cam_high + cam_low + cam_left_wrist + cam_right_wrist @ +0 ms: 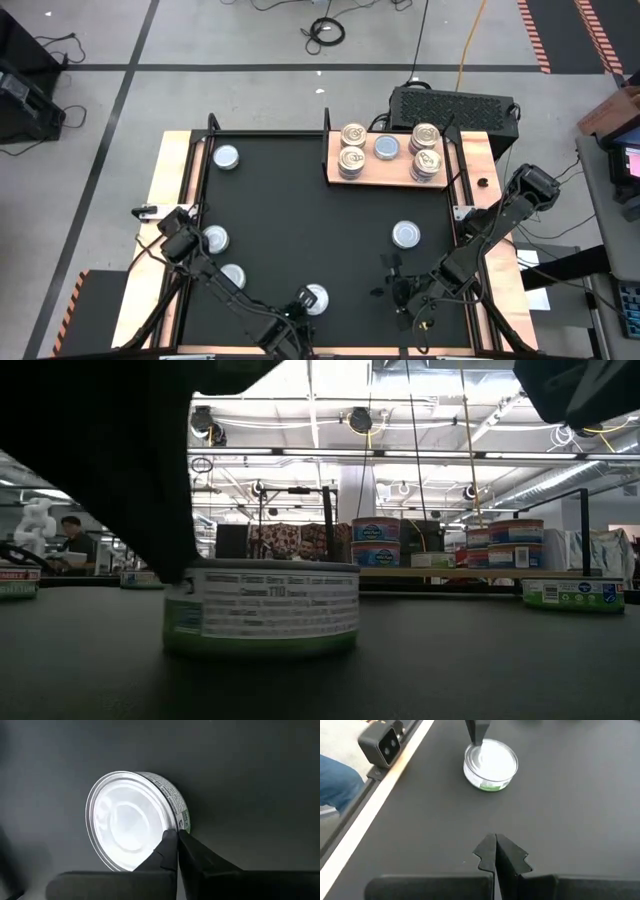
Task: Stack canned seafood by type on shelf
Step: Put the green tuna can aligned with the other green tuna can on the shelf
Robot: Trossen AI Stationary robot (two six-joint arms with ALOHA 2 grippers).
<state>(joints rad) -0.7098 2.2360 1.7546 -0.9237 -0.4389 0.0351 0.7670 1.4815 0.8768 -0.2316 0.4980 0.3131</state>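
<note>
Several silvery-lidded tins lie loose on the black mat: and one near the near edge. The wooden shelf lies at the far right. It carries stacks of gold-lidded tins and one silvery-blue tin between them. My left gripper is shut, and its tips are over the rim of the near tin. My right gripper is shut and hangs above bare mat to the right of that tin. My left gripper has its shut fingertips at the rim of the near tin's lid, coming from above at a slant. The tin stands flat on the mat. I cannot tell whether the tips touch the lid.
Raised black rails and wooden strips frame the mat. A small camera block sits on the near edge, beside the near tin. Open mat lies between the loose tins and the shelf. People sit in the room beyond.
</note>
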